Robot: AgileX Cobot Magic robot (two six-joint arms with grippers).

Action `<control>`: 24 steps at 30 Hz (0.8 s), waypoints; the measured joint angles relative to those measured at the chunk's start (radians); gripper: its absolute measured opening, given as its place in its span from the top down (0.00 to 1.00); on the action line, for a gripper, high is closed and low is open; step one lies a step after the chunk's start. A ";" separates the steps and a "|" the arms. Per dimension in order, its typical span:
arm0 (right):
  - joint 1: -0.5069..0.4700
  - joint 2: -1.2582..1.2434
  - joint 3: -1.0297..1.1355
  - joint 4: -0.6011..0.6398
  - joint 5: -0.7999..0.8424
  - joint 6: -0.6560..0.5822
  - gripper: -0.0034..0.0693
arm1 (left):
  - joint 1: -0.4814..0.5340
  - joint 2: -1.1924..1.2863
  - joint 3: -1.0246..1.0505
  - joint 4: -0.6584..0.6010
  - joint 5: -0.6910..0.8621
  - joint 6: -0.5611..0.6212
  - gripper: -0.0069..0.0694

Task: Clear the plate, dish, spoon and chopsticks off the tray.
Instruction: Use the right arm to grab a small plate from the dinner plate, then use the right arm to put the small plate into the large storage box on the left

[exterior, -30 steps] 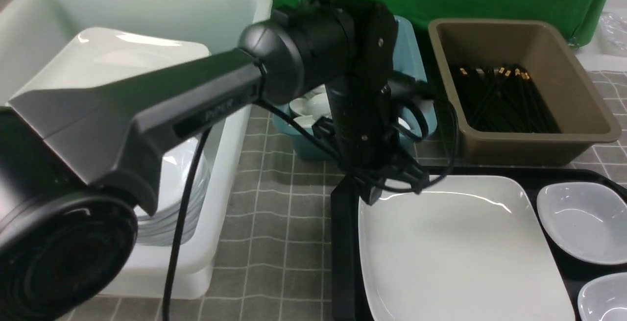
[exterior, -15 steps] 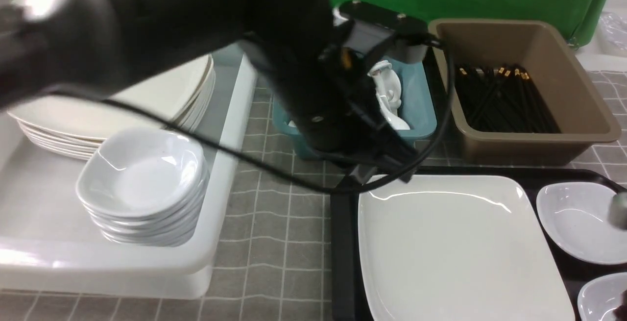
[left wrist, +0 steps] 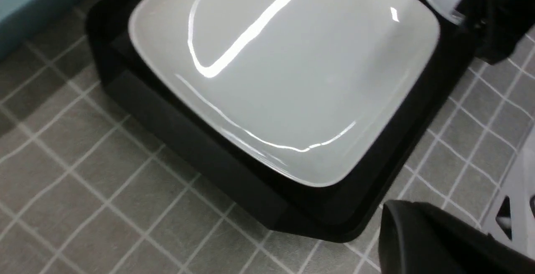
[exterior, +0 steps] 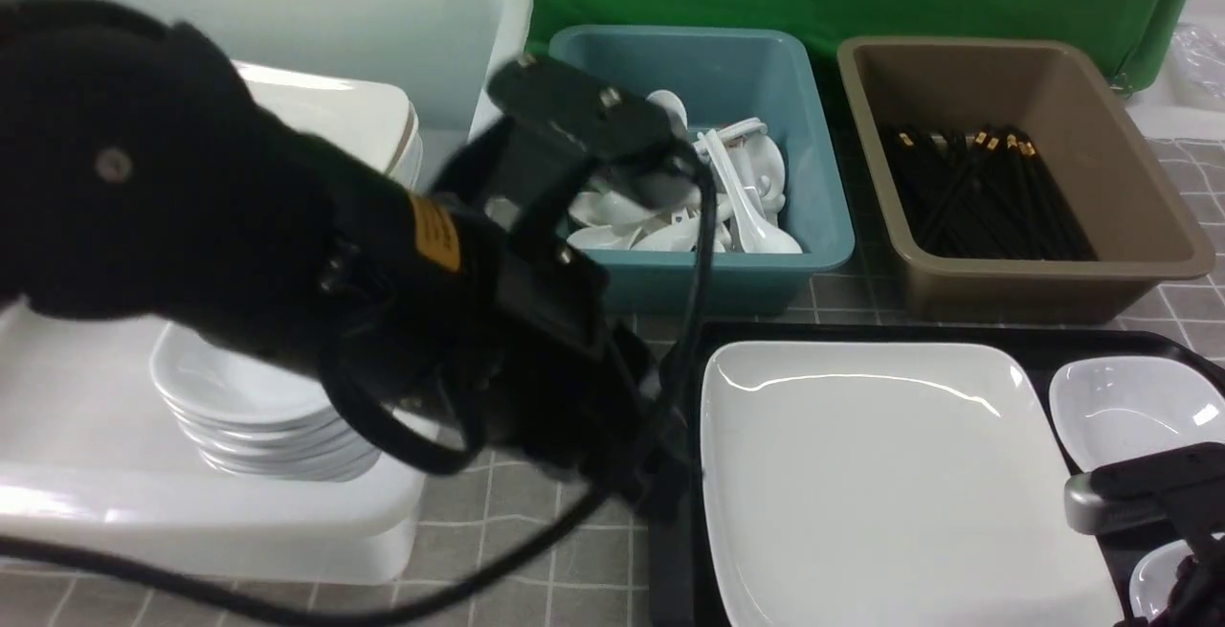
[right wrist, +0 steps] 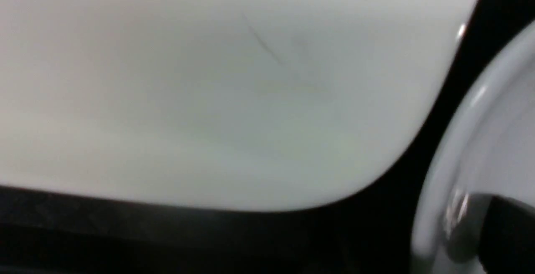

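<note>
The large white plate [exterior: 880, 474] [left wrist: 292, 69] [right wrist: 209, 77] lies flat on the black tray [exterior: 670, 560] [left wrist: 188, 131]. Two small white dishes sit on the tray to its right, one further back [exterior: 1129, 402] and a near dish [exterior: 1153, 584] [right wrist: 472, 140]. My right gripper [exterior: 1139, 546] is open low over the near dish, one grey-tipped finger [right wrist: 468, 224] at its rim. My left gripper [left wrist: 397, 224] is shut and empty, above the mat beside the tray's near left corner. White spoons [exterior: 727, 196] fill the teal bin and black chopsticks [exterior: 986, 196] the brown bin. I see neither on the tray.
A big white tub [exterior: 459, 43] on the left holds stacked plates and a pile of small dishes [exterior: 258, 416]. The teal bin [exterior: 823, 225] and brown bin [exterior: 1139, 254] stand behind the tray. My bulky left arm [exterior: 287, 254] crosses over the tub and mat.
My left arm has swung back from over the teal bin to the mat left of the tray. My right gripper has come into view over the small dishes.
</note>
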 joint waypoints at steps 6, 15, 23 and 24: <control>0.001 -0.015 -0.033 -0.013 0.040 -0.025 0.66 | 0.000 0.038 0.031 0.016 -0.012 0.062 0.91; 0.001 -0.231 -0.230 0.023 0.292 -0.022 0.87 | 0.019 0.033 -0.004 0.220 -0.010 -0.149 0.91; 0.014 -0.319 -0.550 0.421 0.349 -0.197 0.87 | 0.252 -0.020 -0.138 0.243 0.094 -0.181 0.91; 0.034 -0.297 -0.590 0.493 0.346 -0.228 0.87 | 0.299 -0.042 -0.140 0.236 0.098 -0.180 0.91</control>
